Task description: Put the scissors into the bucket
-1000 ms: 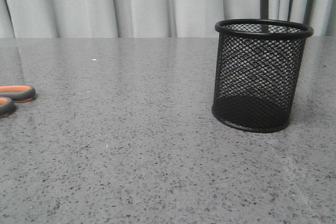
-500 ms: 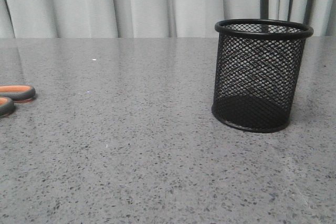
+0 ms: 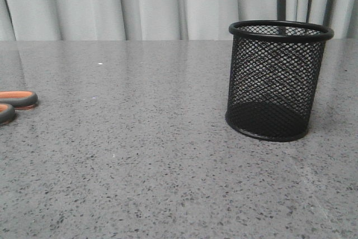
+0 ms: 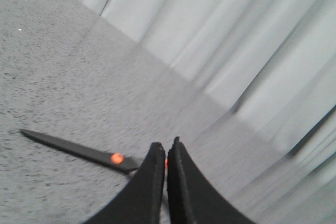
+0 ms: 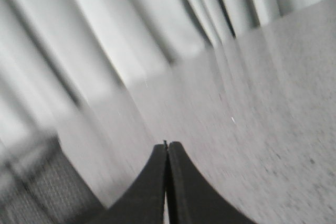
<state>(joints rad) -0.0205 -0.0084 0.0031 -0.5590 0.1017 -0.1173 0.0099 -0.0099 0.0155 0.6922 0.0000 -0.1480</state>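
Observation:
The scissors point(image 3: 15, 100) lie flat at the table's left edge; the front view shows only their grey, orange-lined handle loops. In the left wrist view the dark blade point(image 4: 68, 148) and orange pivot screw lie on the table just beyond my left gripper point(image 4: 166, 146). That gripper is shut with nothing in it, and its fingers hide the handles. The bucket point(image 3: 277, 79), a black wire-mesh cup, stands upright and empty at the right. My right gripper point(image 5: 167, 144) is shut and empty, with the bucket's mesh point(image 5: 31, 192) blurred to one side of it. Neither gripper shows in the front view.
A grey speckled table point(image 3: 145, 155) spreads across the view. Pale curtains point(image 3: 151, 4) hang behind its far edge. A wide stretch of tabletop separates the scissors from the bucket.

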